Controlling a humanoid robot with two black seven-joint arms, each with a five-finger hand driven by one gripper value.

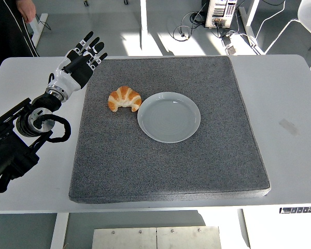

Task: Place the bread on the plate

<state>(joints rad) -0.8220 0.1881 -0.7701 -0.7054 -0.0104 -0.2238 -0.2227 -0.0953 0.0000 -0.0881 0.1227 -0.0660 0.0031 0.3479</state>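
Observation:
A golden croissant (124,98) lies on the grey mat, touching the left rim of a pale round plate (169,116) that holds nothing. My left hand (86,55) hovers over the mat's far left corner, up and to the left of the croissant, fingers spread and holding nothing. The right arm does not show.
The dark grey mat (166,161) covers most of the white table (285,104). A person's hand and dark sleeve (20,15) show at the top left. Cables and a box stand on the floor beyond the table's far edge.

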